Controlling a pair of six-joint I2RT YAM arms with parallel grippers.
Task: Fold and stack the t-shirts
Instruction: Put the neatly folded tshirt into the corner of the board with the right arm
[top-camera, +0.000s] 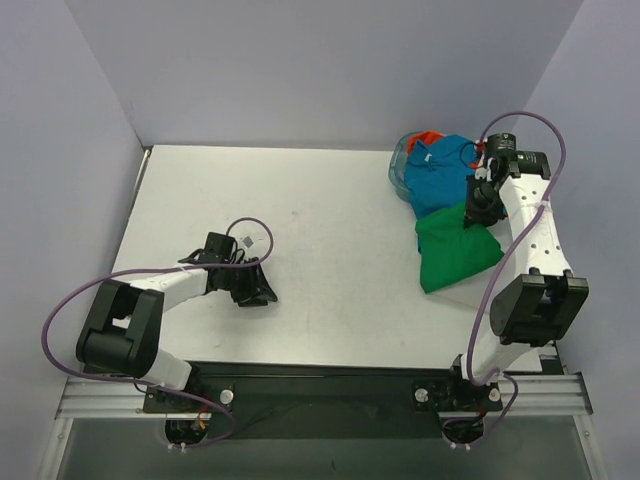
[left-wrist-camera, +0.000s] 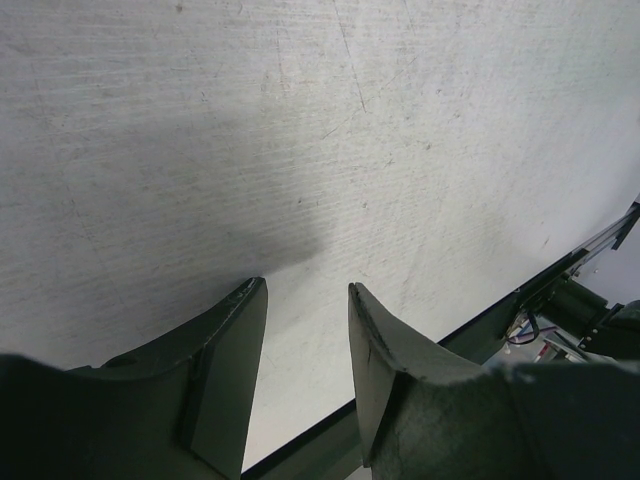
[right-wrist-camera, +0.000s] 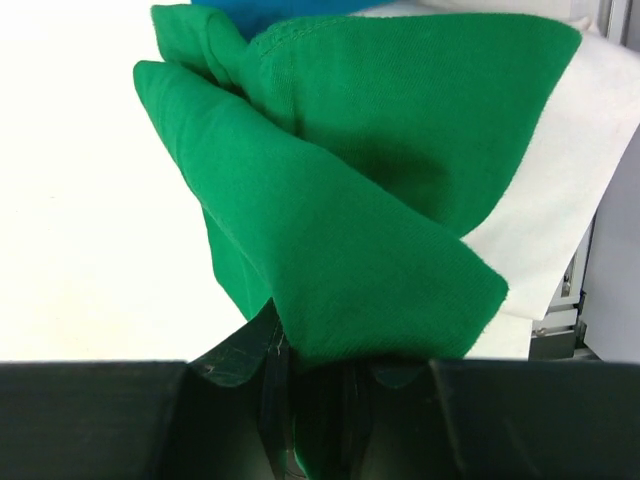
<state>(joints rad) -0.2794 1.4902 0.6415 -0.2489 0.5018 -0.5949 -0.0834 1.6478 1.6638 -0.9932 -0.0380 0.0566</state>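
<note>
Right gripper (right-wrist-camera: 318, 375), lower edge of the right wrist view: the fingers are closed on a bunched fold of the green t-shirt (right-wrist-camera: 350, 200), whose cloth is drawn down into the gap between them. The pinch is judged to be for lifting or dragging the shirt onto bare table for folding.

Green t-shirt: crumpled and not yet folded. It is seen right of centre in the top view, its upper edge touching the turquoise t-shirt (top-camera: 440, 175).

Turquoise t-shirt: heaped unfolded at the upper right of the top view.

Orange-red t-shirt (top-camera: 428, 137): only a sliver is seen, behind the turquoise one.

Left gripper (left-wrist-camera: 305, 295): the fingers are parted by a moderate gap and nothing is held. It is set low over the table (left-wrist-camera: 300, 120), at the lower left of the top view, well apart from the shirts. It is presumably parked clear until a second hold is needed.

Stack: none is begun.
</note>
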